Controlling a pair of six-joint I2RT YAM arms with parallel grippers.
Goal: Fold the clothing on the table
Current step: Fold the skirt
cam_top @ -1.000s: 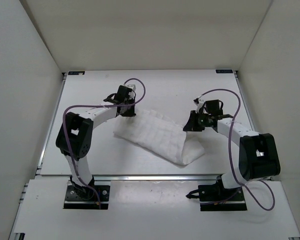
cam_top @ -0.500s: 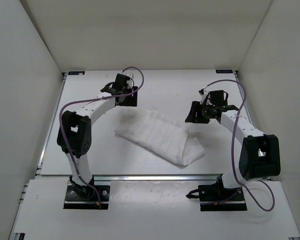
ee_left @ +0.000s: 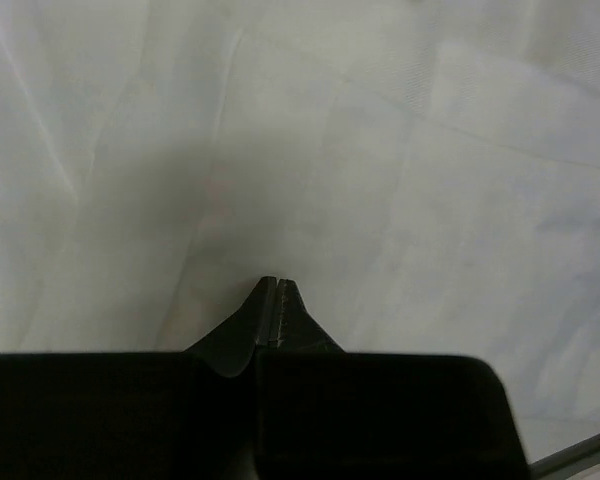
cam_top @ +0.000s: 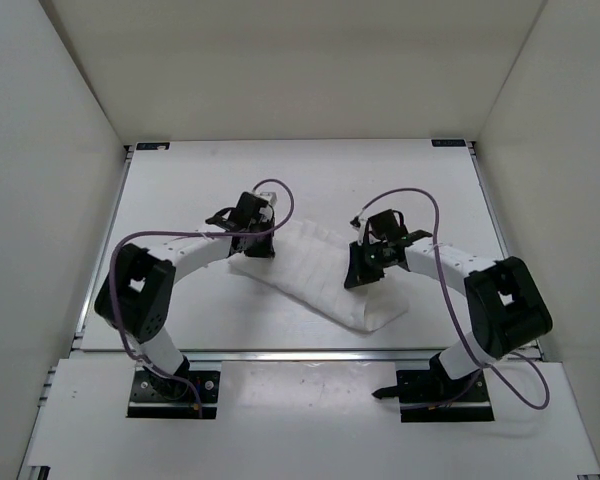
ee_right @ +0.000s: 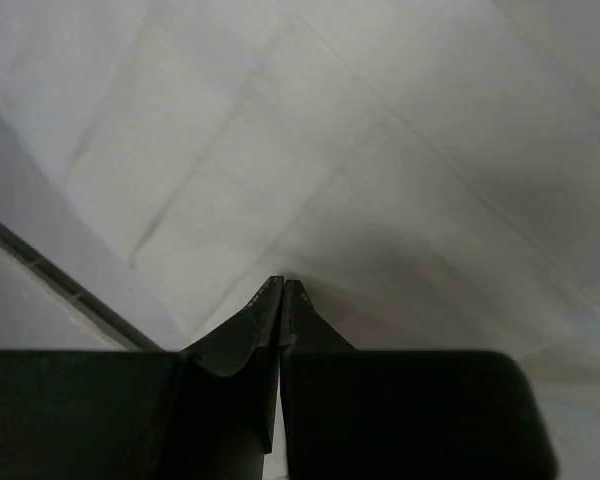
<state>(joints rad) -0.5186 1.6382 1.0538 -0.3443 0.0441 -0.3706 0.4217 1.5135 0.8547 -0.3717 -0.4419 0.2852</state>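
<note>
white clothing (cam_top: 315, 275) runs ten to four o'clock on the table (cam_top: 180, 200); my left gripper (cam_top: 255, 247) at its ten end, right gripper (cam_top: 359, 279) near four, both jaws pressed together.

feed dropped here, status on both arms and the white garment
Left gripper, right gripper: jaws shut, tips at fabric, pinch unconfirmed. Soft white pleated garment lies rumpled, slanting across matte white table. No obstacle seen.
</note>
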